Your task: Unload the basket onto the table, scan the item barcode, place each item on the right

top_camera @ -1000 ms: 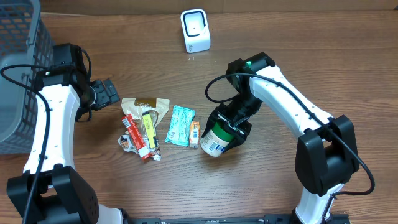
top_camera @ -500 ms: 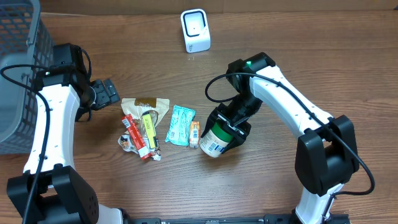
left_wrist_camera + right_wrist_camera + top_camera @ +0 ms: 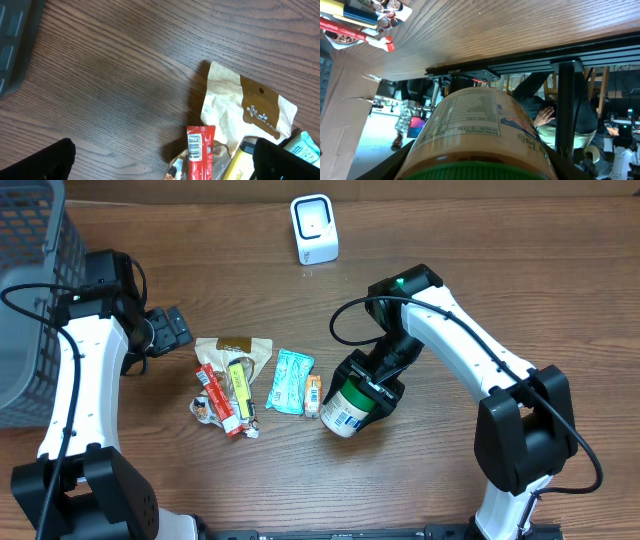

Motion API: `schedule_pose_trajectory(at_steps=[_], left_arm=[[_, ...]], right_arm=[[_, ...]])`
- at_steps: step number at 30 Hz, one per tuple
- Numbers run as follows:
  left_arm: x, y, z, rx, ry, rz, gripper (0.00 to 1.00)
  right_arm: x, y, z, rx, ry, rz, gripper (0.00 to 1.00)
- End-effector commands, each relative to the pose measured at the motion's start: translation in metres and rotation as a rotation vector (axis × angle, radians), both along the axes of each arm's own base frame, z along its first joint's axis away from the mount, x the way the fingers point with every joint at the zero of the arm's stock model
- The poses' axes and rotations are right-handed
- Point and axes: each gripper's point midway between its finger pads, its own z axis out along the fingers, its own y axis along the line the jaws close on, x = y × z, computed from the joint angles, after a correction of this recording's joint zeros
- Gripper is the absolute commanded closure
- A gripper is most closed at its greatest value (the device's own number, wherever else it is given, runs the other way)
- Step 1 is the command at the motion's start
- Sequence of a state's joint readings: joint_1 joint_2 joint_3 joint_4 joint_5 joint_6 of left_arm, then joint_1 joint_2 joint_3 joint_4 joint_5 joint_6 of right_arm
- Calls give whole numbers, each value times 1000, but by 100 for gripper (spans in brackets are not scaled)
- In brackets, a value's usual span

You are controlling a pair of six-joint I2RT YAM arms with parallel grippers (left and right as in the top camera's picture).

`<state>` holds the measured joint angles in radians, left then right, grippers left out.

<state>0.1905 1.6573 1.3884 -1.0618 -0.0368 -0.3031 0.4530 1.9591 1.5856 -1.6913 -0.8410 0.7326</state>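
My right gripper [image 3: 368, 385] is shut on a jar [image 3: 345, 410] with a green lid and a white and blue label. It holds the jar tilted well above the table, right of the snack pile. In the right wrist view the jar [image 3: 480, 125] fills the space between the fingers [image 3: 395, 167]. The white scanner [image 3: 314, 228] stands at the back centre, well away from the jar. Left of the pile my left gripper [image 3: 172, 330] is open with nothing in it. Its wrist view shows a red bar [image 3: 200, 152] with a barcode and a beige pouch [image 3: 240, 107] between the wide-spread fingers.
The pile holds a yellow packet [image 3: 240, 380], a teal packet [image 3: 290, 380] and a small orange item [image 3: 313, 395]. A grey mesh basket [image 3: 30, 300] stands at the far left edge.
The right gripper with the jar has shifted very slightly toward the front. The left arm has not moved.
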Motion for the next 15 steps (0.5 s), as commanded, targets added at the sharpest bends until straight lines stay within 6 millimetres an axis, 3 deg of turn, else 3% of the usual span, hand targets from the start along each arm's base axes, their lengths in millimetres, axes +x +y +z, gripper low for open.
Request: schedule_pose_trajectory(at_steps=[1, 7, 11, 13, 15], left_arm=[[5, 0, 7, 6, -21, -20, 0], [5, 0, 7, 6, -21, -20, 0], [5, 0, 7, 5, -22, -21, 0], [5, 0, 7, 5, -21, -21, 0], [5, 0, 7, 5, -22, -21, 1]], right_arm=[[3, 8, 13, 58, 3, -27, 76], [10, 8, 7, 58, -43, -17, 76], [24, -1, -14, -15, -169, 31, 76], [43, -17, -35, -126, -303, 82, 91], [57, -32, -48, -229, -392, 119, 96]])
